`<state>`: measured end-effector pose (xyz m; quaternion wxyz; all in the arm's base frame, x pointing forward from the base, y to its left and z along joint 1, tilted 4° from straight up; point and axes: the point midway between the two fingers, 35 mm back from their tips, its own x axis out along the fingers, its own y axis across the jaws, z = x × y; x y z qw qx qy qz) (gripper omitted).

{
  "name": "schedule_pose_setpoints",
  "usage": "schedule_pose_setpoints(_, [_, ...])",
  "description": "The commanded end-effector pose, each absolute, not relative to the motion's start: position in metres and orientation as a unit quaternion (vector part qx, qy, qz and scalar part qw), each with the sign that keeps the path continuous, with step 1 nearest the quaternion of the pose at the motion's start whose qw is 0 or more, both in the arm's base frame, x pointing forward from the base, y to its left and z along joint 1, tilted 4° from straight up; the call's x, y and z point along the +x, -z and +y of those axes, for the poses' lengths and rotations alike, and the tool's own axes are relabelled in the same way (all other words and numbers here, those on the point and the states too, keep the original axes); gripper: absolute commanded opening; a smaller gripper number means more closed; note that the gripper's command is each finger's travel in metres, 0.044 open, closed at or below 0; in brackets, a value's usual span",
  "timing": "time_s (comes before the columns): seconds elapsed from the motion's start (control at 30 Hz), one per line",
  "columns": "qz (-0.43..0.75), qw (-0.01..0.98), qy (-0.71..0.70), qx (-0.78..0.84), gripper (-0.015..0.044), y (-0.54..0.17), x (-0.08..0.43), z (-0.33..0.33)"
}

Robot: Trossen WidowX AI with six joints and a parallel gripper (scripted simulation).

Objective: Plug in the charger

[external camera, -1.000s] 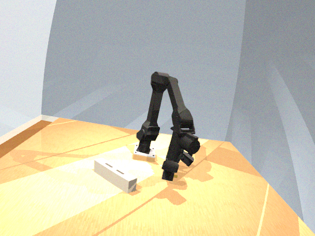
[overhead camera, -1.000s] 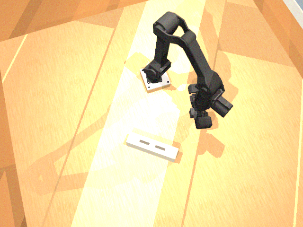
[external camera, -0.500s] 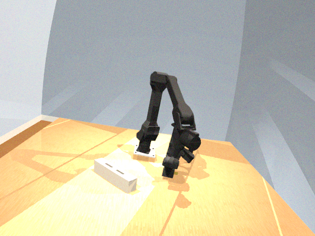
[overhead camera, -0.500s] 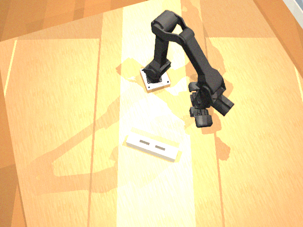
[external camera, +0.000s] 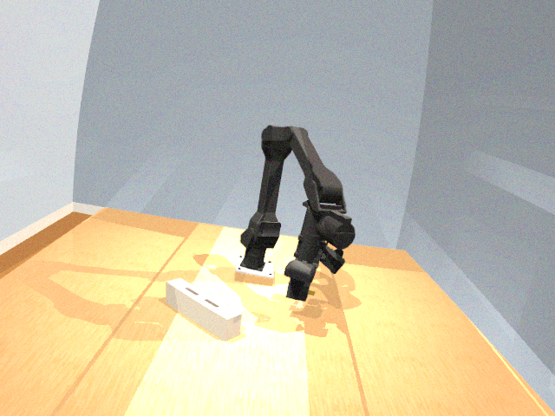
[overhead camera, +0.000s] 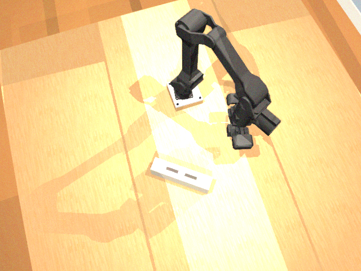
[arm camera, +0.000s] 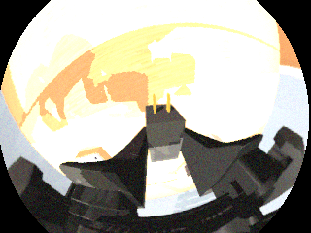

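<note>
The dark grey charger (arm camera: 165,127) shows in the wrist view between the fingers. Its two gold prongs (arm camera: 161,103) point toward the top of that view. My gripper (arm camera: 159,128) (external camera: 297,290) is shut on the charger, low over the table. Whether the charger touches the table is hidden. The white power strip (overhead camera: 181,173) (external camera: 201,315) lies on the table to the left of the gripper in the top and exterior views. Its left slot (overhead camera: 172,169) (external camera: 192,290) and right slot (overhead camera: 190,176) (external camera: 212,302) face up.
The arm's white base plate (overhead camera: 188,102) (external camera: 254,271) stands behind the power strip. The wooden table (overhead camera: 73,116) (external camera: 403,335) carries bright light patches and the arm's shadows. Grey walls stand beyond the table in the exterior view.
</note>
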<state>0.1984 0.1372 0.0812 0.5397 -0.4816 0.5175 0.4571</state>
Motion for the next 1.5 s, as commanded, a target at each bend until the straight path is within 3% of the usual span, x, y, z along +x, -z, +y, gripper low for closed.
schedule_pose_setpoints(0.0, [0.534,0.555,-0.441,-0.46,0.0,-0.08,0.2,0.133])
schedule_pose_setpoints(1.47, [0.684,0.692,-0.173,-0.151,0.0,-0.056,0.219,0.082])
